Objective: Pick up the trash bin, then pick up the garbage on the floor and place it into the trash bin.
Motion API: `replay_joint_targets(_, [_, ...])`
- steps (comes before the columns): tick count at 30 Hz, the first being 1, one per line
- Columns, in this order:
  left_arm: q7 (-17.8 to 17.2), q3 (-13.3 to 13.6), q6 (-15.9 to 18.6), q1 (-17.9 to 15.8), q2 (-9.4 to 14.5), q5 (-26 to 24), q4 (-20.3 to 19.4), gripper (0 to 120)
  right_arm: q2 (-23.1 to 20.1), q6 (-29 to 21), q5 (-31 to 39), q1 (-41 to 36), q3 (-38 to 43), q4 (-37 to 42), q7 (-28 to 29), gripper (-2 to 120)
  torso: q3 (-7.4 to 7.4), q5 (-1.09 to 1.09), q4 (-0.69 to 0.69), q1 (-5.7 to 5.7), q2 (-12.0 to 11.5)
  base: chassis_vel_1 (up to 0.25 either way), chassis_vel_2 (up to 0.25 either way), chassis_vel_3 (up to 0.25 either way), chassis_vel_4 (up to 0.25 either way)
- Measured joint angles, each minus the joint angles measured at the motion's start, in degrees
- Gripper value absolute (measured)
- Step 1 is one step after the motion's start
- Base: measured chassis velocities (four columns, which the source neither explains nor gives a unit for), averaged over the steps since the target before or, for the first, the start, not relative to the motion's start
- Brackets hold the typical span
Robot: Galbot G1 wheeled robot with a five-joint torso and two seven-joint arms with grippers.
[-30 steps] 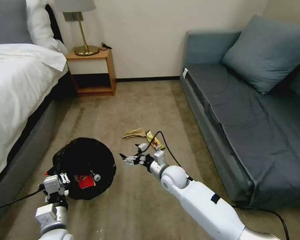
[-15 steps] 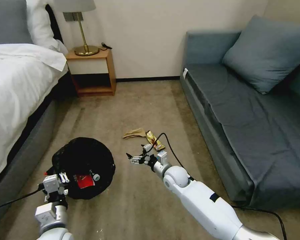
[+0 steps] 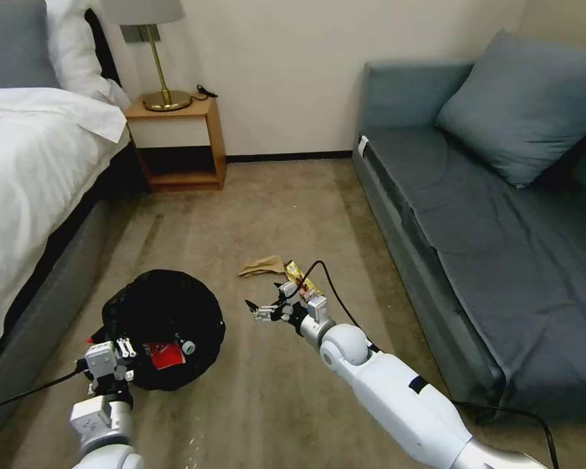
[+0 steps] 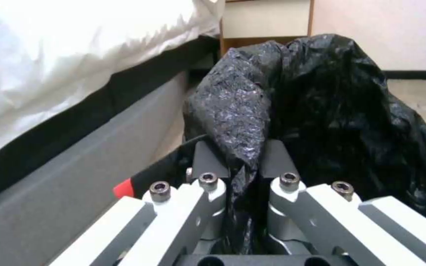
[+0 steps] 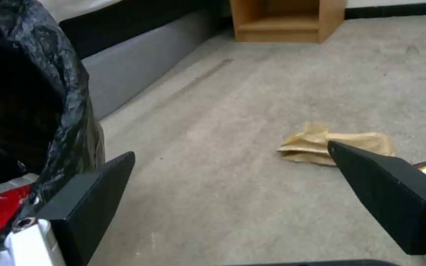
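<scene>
Two wrappers: crumpled tan paper (image 3: 262,266) and gold-brown snack wrapper (image 3: 302,281) lie side by side on the carpet (image 3: 286,195).
Right gripper (image 3: 262,309): fingers spread wide, hovering just short of them.
Left gripper (image 4: 239,162): pinched on the bag-lined rim of the trash bin (image 3: 164,326), beside the bed (image 3: 32,169).
Inside bin: red-white wrapper (image 3: 165,355).

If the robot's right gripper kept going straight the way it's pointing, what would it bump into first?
Probably nothing soon: the open right gripper points over bare carpet, with the crumpled tan paper just off to one side. Depth is hard to judge.
</scene>
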Motion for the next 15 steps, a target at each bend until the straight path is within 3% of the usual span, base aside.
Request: replay_joint_targets(15, [0.1,-0.2,-0.1,-0.2,0.5,-0.1,0.3,7,0.8,0.2,-1.0,-0.2,0.1,-0.6,-0.3,100,0.00,0.00,0.01,0.00,0.0,-0.093,0.095,0.091,-0.091])
